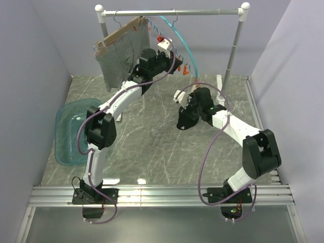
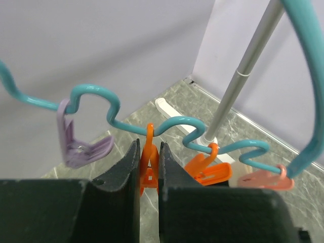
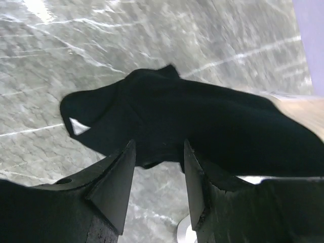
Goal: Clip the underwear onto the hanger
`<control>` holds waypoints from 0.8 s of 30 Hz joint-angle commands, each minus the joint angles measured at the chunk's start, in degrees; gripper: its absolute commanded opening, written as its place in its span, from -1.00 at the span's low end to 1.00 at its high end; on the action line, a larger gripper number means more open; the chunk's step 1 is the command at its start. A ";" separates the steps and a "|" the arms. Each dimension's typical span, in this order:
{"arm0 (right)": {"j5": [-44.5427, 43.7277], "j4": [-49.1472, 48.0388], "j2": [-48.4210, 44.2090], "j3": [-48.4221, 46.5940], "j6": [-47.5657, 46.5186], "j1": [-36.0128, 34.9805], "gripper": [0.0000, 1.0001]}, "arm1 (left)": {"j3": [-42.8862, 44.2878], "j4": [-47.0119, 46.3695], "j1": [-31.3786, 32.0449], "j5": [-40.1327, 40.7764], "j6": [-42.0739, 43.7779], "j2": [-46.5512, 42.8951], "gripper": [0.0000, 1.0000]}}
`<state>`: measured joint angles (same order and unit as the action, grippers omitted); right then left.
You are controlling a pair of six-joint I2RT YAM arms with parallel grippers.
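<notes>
Left gripper pinches one orange clip of four; right gripper spread at one underwear

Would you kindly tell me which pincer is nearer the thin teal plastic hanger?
Left. The left pincer grips an orange clip on the hanger; the right pincer sits lower, at the black fabric underwear.

Teal hanger on the rail, underwear clipped at one side
The hanger, a teal wavy hoop, hangs by its metal hook from the rail; of its purple, orange and pink clips, one orange clip is pinched in the left end effector. The underwear, black and bunched, is well below the rail's middle
</notes>
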<state>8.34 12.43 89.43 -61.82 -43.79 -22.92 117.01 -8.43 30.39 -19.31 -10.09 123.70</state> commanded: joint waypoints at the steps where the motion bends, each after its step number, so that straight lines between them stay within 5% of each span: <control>1: -1.57 -3.63 0.57 -2.69 -3.32 -2.65 0.01 | 3.92 4.73 1.33 0.68 0.42 -1.80 -0.99; 13: -8.16 -11.72 4.17 -3.74 -0.33 -6.26 0.13 | 9.01 8.25 3.01 3.22 1.47 -3.03 -0.99; 24: -20.37 -7.42 14.36 -16.29 0.29 -7.32 0.54 | 9.73 11.06 4.15 5.86 1.39 -3.82 -0.99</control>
<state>-7.16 4.36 102.45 -72.84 -44.38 -29.54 123.79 2.92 34.00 -14.59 -9.10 123.66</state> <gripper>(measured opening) 0.759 0.145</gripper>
